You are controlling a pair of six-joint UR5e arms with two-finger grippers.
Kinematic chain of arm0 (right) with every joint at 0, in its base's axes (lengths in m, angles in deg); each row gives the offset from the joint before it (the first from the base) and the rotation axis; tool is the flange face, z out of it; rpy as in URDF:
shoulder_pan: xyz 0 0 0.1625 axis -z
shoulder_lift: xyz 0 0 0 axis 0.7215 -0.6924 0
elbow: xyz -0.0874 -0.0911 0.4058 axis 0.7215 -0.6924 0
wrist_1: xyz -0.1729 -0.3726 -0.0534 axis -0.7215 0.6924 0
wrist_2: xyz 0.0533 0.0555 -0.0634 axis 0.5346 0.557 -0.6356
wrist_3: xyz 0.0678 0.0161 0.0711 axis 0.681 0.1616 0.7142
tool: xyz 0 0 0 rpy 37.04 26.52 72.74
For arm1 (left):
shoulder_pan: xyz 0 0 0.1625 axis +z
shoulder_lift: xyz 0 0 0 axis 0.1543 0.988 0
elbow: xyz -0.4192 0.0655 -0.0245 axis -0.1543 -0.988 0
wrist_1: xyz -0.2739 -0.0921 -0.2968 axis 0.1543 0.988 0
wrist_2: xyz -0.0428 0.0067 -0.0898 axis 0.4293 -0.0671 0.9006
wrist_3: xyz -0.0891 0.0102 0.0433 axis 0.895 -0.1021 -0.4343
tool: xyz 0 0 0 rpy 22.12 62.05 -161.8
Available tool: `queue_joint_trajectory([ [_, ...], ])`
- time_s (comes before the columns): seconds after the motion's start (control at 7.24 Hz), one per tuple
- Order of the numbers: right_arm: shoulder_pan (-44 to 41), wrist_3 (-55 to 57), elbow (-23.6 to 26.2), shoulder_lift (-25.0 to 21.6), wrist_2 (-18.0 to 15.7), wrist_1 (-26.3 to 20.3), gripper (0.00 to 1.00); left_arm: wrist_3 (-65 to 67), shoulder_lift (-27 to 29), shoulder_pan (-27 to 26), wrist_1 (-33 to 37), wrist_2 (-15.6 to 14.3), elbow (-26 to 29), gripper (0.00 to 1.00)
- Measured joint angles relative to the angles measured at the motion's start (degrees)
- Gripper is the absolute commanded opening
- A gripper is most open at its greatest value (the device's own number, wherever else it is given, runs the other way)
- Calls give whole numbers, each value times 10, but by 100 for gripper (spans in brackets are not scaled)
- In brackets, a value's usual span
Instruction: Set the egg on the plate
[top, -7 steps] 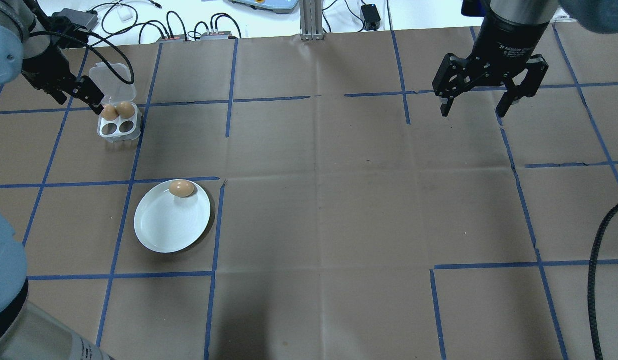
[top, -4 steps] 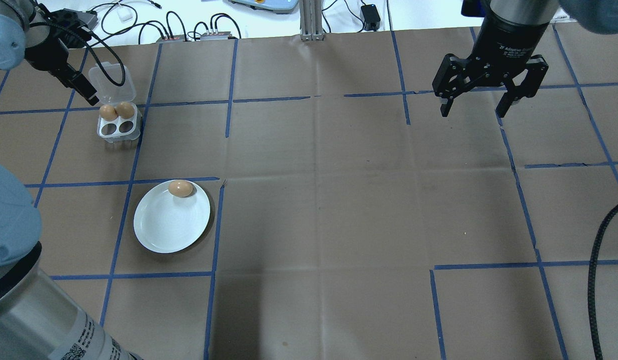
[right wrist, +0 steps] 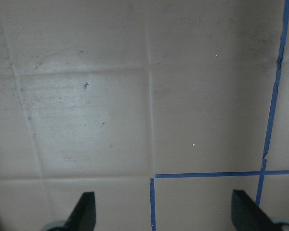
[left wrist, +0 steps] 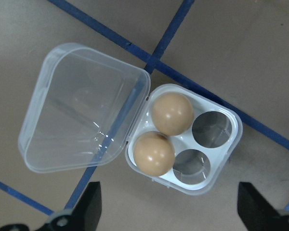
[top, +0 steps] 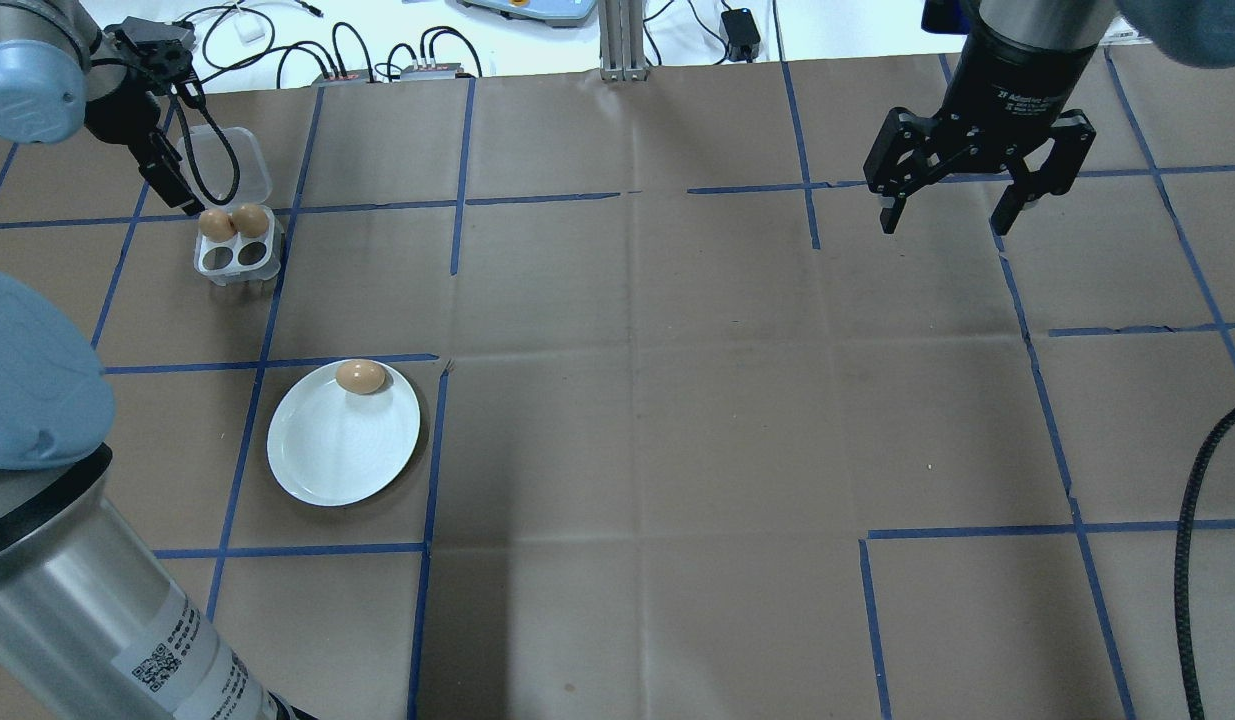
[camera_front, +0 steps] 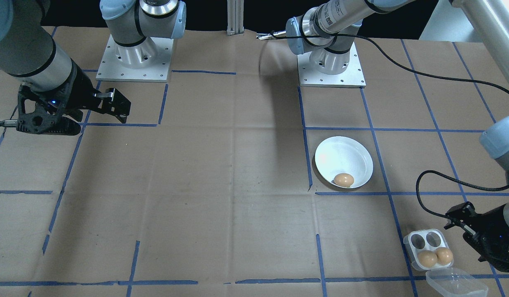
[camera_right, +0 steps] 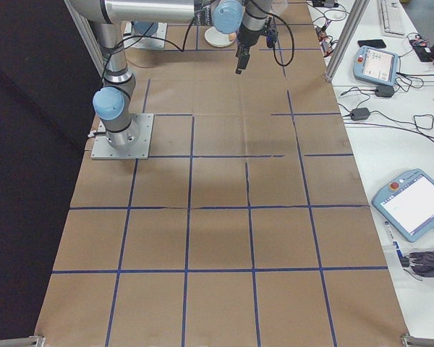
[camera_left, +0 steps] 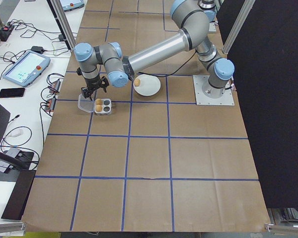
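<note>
Brown eggs (left wrist: pixel 164 133) are held in the tray (left wrist: pixel 183 138) beyond the plate (top: pixel 343 438), so the spread, empty left tool (left wrist: pixel 168 211) is best centred on one before lowering.

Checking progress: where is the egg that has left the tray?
In the overhead view, the egg lies on the plate's far rim, table's left side, nearer than the egg tray.

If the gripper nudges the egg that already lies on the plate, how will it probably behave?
The egg is smooth and rounded, lying on its side, so it would probably roll. It sits near the raised rim of the white plate; pushed inward, it may run across the glossy surface. Its shell is likely fragile, so contact should be gentle.
</note>
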Motion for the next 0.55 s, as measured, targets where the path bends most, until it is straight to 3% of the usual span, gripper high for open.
queue_joint_trajectory([
  [0.28,0,0,0,0,0,0,100,-13,24,0,-25,-1,-2,99],
  [0.55,0,0,0,0,-1,0,100,-19,38,-1,-41,0,-6,91],
])
